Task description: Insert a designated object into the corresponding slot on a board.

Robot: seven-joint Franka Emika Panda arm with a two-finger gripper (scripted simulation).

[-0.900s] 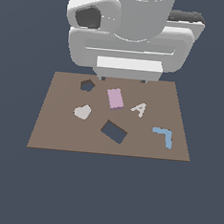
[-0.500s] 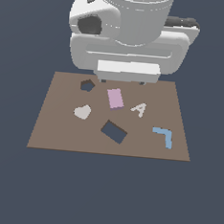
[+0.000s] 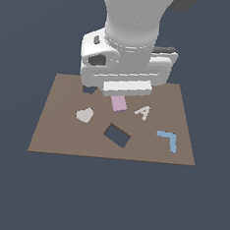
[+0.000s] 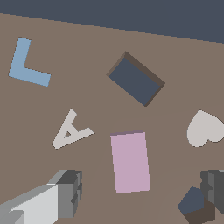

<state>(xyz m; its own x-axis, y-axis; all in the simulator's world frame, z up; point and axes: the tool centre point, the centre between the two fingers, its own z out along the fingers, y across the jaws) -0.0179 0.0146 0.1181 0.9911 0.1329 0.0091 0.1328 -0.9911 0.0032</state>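
Gripper [image 4: 142, 192] hangs over the board [image 3: 56, 131], fingers spread wide, holding nothing. Between the two fingers [image 4: 70, 190], flat on the board, we see the pink block [image 4: 130, 162], not touched on either side. Beyond the block, ahead of the gripper, lies the dark rectangular slot [image 4: 135, 79], turned at an angle to the block. Letter A [image 4: 70, 130] and heart [image 4: 204, 129] sit wide of the fingers. We judge this the approach before the grasp; next we need a descent, fingers closing on the block's long sides, then a lift and rotation to match the slot.
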